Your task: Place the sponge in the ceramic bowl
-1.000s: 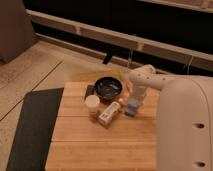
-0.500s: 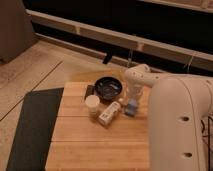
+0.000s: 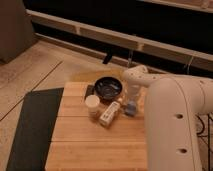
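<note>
Dark mat (image 3: 35,125) on the floor along the left edge of the wooden table (image 3: 90,150). Cream cup (image 3: 92,101) upright, mid-table, left of centre. White bottle (image 3: 109,114) lying down just right of the cup, long axis running from near-left to far-right. Ceramic bowl (image 3: 98,89) at the middle of the far edge, dark, glossy, nothing seen inside it.

Sponge (image 3: 131,109) sits on the table towards the right edge, just right of the bottle's far end and apart from the bowl, so not in the bowl. It reads as a small pale-blue soft block. It looks slightly taller than wide in this view, so its long axis probably runs near-to-far, but that is not certain.

Gripper (image 3: 132,98) points down, right over the sponge on its far side, touching or nearly so. Cannot tell whether the gripper is spread, pressed together or pinching the sponge. White arm (image 3: 175,115) fills the right edge.

Key relation: the bowl lies left of the sponge and gripper and a little farther back, near, with the bottle's far end between.
</note>
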Controlling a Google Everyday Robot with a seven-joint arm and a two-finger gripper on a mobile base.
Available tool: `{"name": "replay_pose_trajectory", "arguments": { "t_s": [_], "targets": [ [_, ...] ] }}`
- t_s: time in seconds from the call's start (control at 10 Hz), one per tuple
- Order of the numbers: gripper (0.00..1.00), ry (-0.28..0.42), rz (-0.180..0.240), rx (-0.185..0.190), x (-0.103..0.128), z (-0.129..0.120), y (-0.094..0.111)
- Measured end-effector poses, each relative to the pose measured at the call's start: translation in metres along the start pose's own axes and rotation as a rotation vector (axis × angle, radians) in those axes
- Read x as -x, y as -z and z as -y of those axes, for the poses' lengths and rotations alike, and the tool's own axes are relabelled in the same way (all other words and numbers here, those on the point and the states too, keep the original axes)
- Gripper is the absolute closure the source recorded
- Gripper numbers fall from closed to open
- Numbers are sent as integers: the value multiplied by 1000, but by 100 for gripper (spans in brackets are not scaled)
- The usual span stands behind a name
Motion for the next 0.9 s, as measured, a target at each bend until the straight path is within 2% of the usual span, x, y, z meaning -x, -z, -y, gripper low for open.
{"name": "replay_pose_trajectory", "arguments": {
  "t_s": [0.3,0.5,0.6,0.7,0.9],
  "targets": [
    [66,27,-1,-1,-1,-1,-2],
    [89,41,6,3,-1,-3,-2],
    [96,42,14,11,0,-5,2],
    [100,29,30,21,1,-5,12],
    [100,5,102,53,5,-6,53]
  ]
}}
